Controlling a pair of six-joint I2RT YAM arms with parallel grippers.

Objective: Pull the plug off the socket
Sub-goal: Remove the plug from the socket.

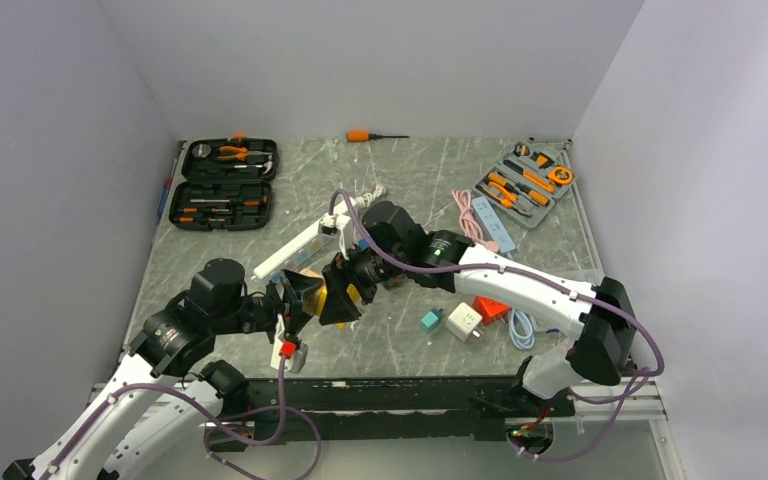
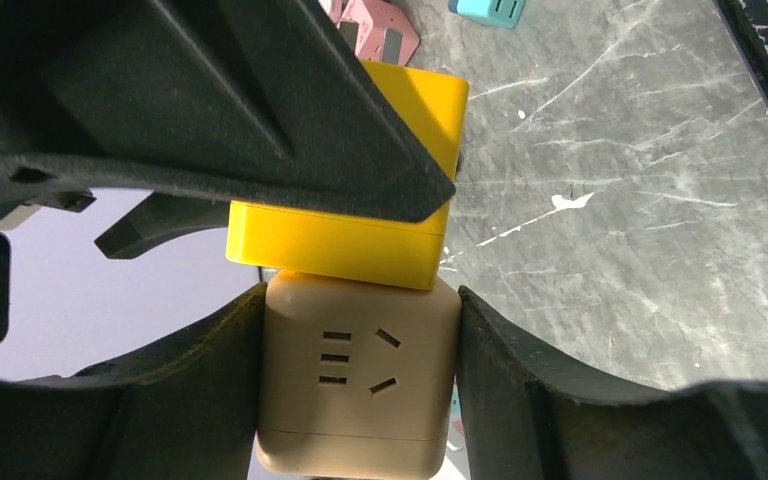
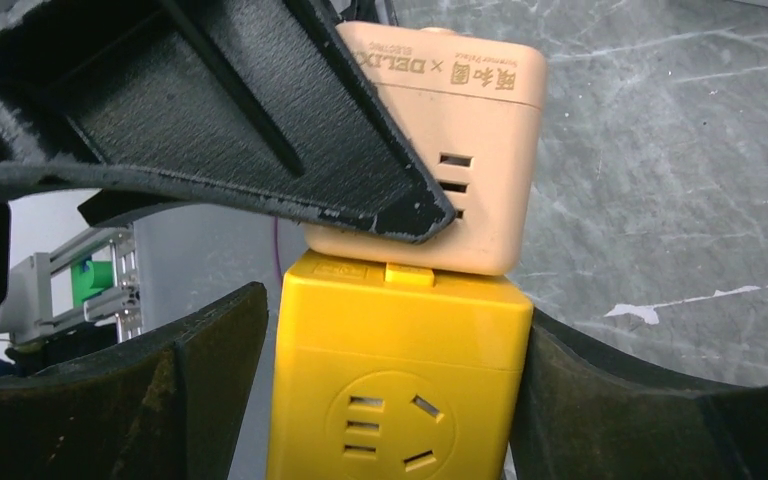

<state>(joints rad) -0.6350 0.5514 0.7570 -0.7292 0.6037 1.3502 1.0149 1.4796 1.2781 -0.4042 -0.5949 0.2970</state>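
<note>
You can't see the plug's pins; the yellow cube [image 2: 345,240] perhaps hides them against the beige socket [image 2: 360,390]

Plug [image 3: 400,390] butted against socket [image 2: 360,385], both above table [image 2: 650,200], between two arms.

A yellow cube adapter [image 3: 400,380] and a beige cube adapter [image 2: 358,385] are sitting joined face to face, the beige one showing printed lettering on one side. Each is showing a face with socket slots. The pair is being held up above the grey tabletop [image 2: 640,200], near its middle in the top view, the yellow block [image 1: 352,292] sitting between the two arms. The seam between them is looking closed, with a small yellow tab at the joint.
</note>
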